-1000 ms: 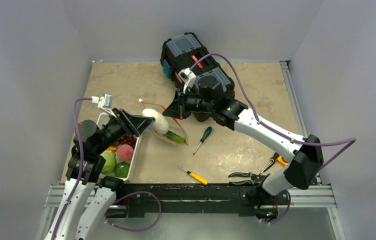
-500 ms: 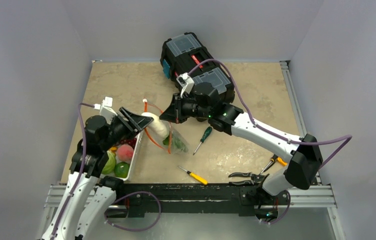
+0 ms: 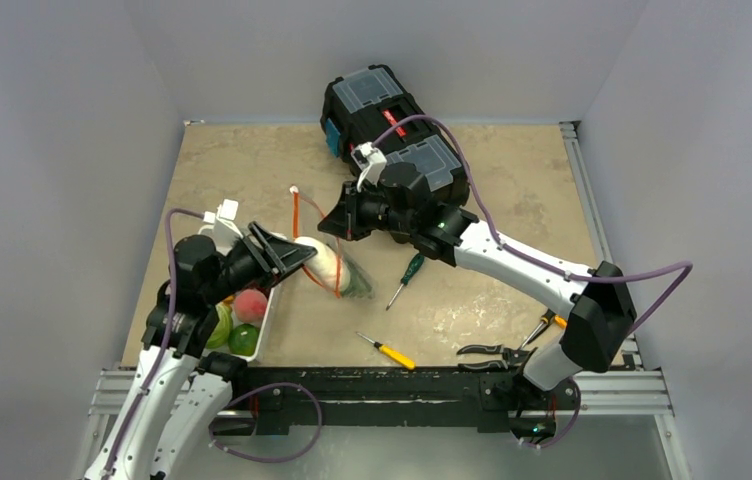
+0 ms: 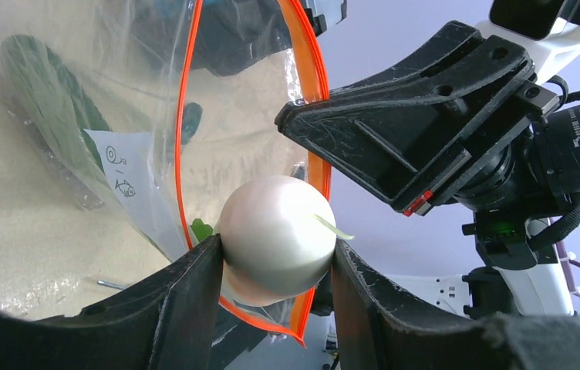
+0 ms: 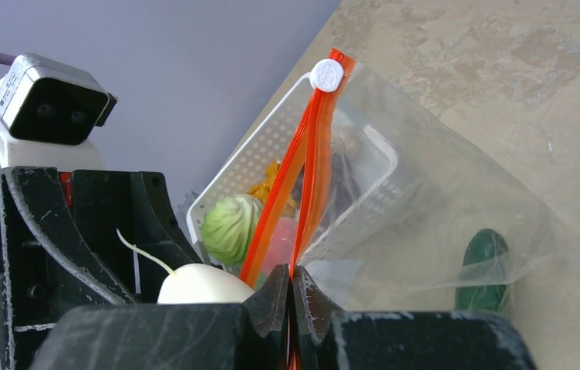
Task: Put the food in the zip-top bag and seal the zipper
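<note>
**item 1: radish** (image 4: 275, 239). white, smooth, round at the end, with a thin root tail. it is held by the left gripper (image 4: 275, 258), whose fingers (image 4: 187, 297) stand about half apart and press it from both sides. it sits at the mouth of the bag, and the left wrist view shows the orange strip looping around it. how far it has passed the strip cannot be told.

**item 2: bag** (image 3: 352, 278). clear and floppy, with its mouth lifted and its lower end on the table. one cucumber (image 5: 483, 266) lies at the bottom.

**item 3: zipper strip** (image 5: 302, 169). orange and unsealed, with a white tab (image 5: 325, 75) at the far end. the right gripper (image 5: 291, 287) is pinched fully shut on one side of the strip, partway along the open mouth.

**item 4: basket** (image 3: 266, 318). white, beside the left arm. it holds a peach (image 3: 249, 303), a cabbage (image 3: 220, 322) and a round green fruit (image 3: 243, 340), none bagged yet.

**hazards, as judged:**
- the mouth is narrow near the pinch, so the radish may snag on the strip and drag the bag instead of entering.
- that push could pull the thin rim out of the right gripper, and the bag would slump shut.
- if let go too early, the smooth radish would likely roll off the rim onto the table.
- the two grippers are close together, so a further advance risks their fingers knocking.
</note>
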